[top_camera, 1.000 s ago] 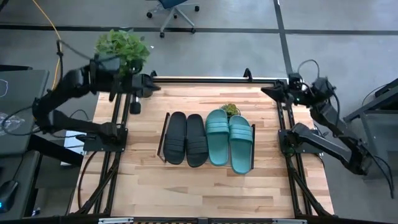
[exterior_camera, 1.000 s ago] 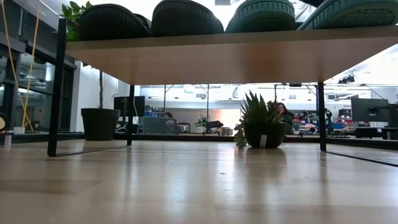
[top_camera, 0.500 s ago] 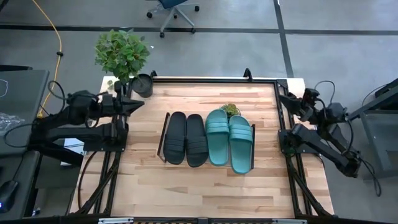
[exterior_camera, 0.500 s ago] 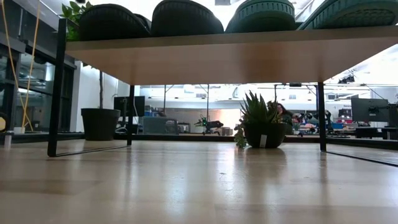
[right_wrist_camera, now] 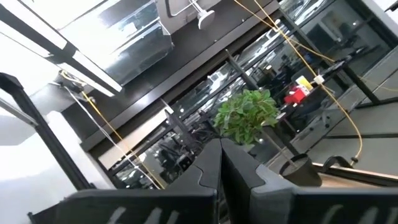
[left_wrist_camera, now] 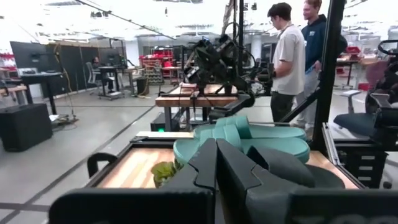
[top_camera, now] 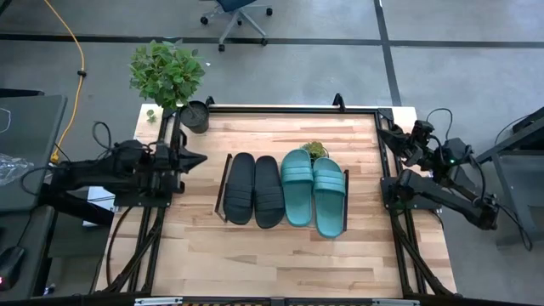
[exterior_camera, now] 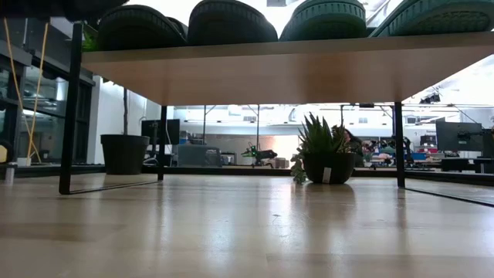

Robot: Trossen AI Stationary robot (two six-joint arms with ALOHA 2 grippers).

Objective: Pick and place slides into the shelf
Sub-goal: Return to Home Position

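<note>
Two black slides (top_camera: 254,190) and two teal slides (top_camera: 314,194) lie side by side, soles down, on the shelf (exterior_camera: 285,73). In the low view their ends (exterior_camera: 231,22) jut over the shelf's plank. The shelf's black wire frame (top_camera: 224,187) shows left of the black pair. My left gripper (top_camera: 197,158) is shut and empty, pointing level at the slides from the table's left edge; its wrist view shows the teal slides (left_wrist_camera: 249,134) ahead. My right gripper (top_camera: 384,133) is shut and empty at the far right corner, tipped upward.
A large potted plant (top_camera: 167,72) stands at the far left corner. A small succulent (top_camera: 314,150) sits just behind the teal slides, also in the low view as a pot (exterior_camera: 320,158). Two people (left_wrist_camera: 289,56) stand beyond the table's right side.
My left gripper has come down from beside the potted plant toward the table's near edge and levelled out, staying shut. My right gripper has drawn back toward the table's right edge, staying shut. The slides have not moved.
</note>
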